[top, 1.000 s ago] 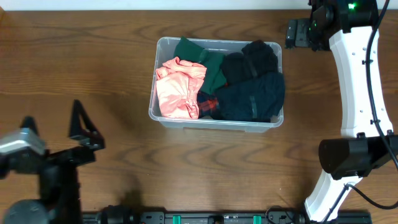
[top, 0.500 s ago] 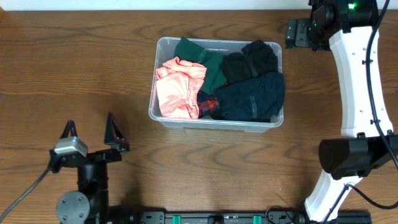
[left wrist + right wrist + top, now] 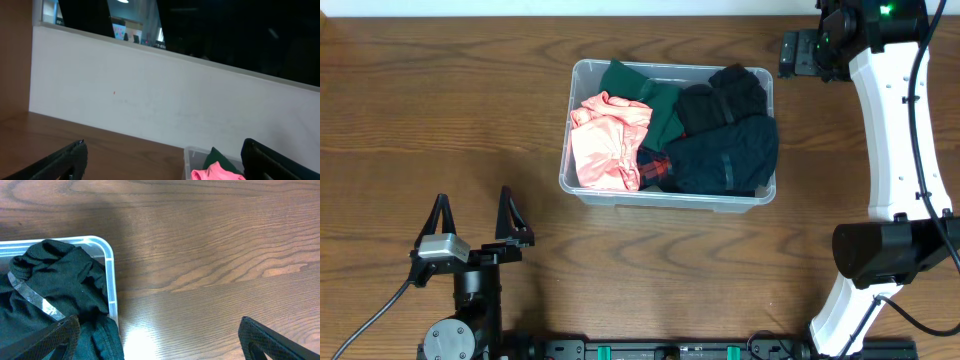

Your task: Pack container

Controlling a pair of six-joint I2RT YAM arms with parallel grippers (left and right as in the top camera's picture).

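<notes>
The container (image 3: 670, 198) is filled with clothes (image 3: 610, 148), so, likely, the left gripper (image 3: 475, 222) and right gripper (image 3: 159, 336) are held off it, spread, empty.

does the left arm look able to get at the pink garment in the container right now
Probably yes. The left tool is open, only bare table lies between it and the container, and the pink garment sits uncovered at the container's left end.

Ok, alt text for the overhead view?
A clear plastic container sits centred, holding a pink garment, a green garment and dark clothes. The left end effector is open and empty at lower left; the right end effector sits off the container's upper right corner.
</notes>
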